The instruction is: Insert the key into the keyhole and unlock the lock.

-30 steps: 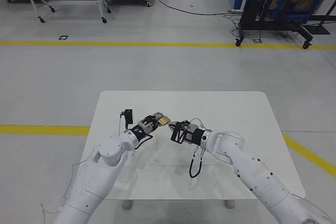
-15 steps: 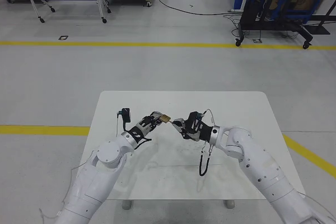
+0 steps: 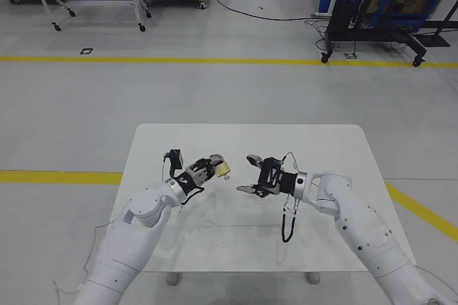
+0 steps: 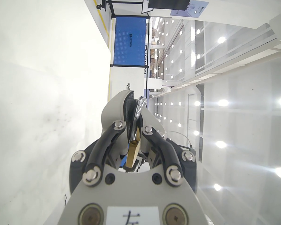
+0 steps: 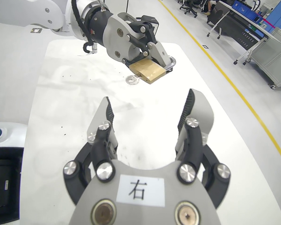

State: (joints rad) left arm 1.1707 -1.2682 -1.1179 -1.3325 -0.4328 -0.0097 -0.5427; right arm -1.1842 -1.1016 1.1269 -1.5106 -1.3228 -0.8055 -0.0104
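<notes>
With the left gripper (image 5: 165, 62) clamped on the brass padlock (image 5: 148, 71) above the table's (image 5: 61, 118) middle, the key (image 5: 132, 79) jutting from it, perhaps only loosely seated, could drop out if the wide-open, empty right gripper (image 5: 149, 95) just right of it nudges it off-centre.

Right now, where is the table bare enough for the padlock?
Bare: the table's far strip beyond both tools, and its end beyond the right arm. Crowded: the middle, where the padlock in the left tool faces the open right tool.

Lock (image 5: 148, 70) with key (image 5: 132, 80) in it, in left pincer (image 4: 137, 105) above table (image 3: 328, 229); right pincer (image 5: 149, 95) opposite, apart.
</notes>
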